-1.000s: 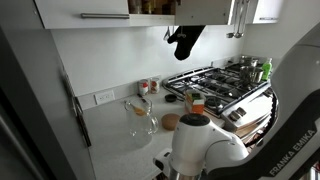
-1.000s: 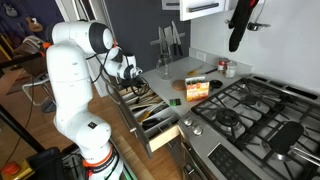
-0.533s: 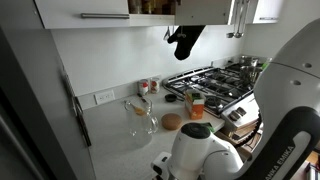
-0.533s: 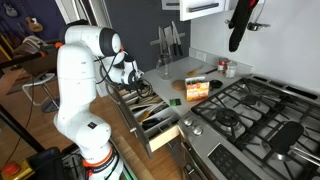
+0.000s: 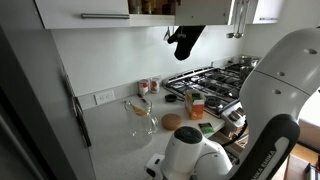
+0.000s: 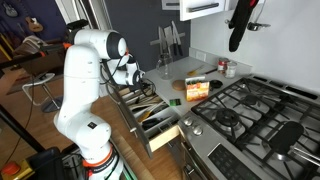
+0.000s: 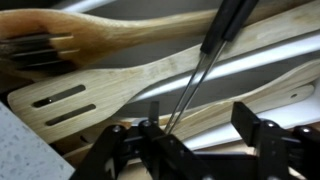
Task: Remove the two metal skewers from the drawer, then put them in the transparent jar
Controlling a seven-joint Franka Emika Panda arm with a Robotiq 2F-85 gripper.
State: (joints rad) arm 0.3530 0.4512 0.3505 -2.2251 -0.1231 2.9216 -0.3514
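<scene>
In the wrist view my gripper (image 7: 200,125) is open and sits low inside the drawer. Its dark fingers (image 7: 250,122) stand wide apart. A metal skewer (image 7: 196,78) with a thin rod and a black handle at the top lies slanted across the wooden utensils. Its tip runs between the jaws, close to the left finger. A second skewer appears to lie right beside it. In an exterior view my gripper (image 6: 136,78) reaches down into the open drawer (image 6: 150,112). The transparent jar (image 5: 142,118) stands on the counter.
Wooden slotted spatulas (image 7: 110,90) and a wooden fork (image 7: 60,40) fill the drawer beside a pale handle. The gas stove (image 6: 250,110) is next to the drawer. A green-and-orange box (image 6: 196,88) and cans sit on the counter. A round coaster (image 5: 171,121) lies near the jar.
The arm has leaned further over the open drawer and the wrist has dropped toward the utensils. The drawer and the counter items have not moved.
</scene>
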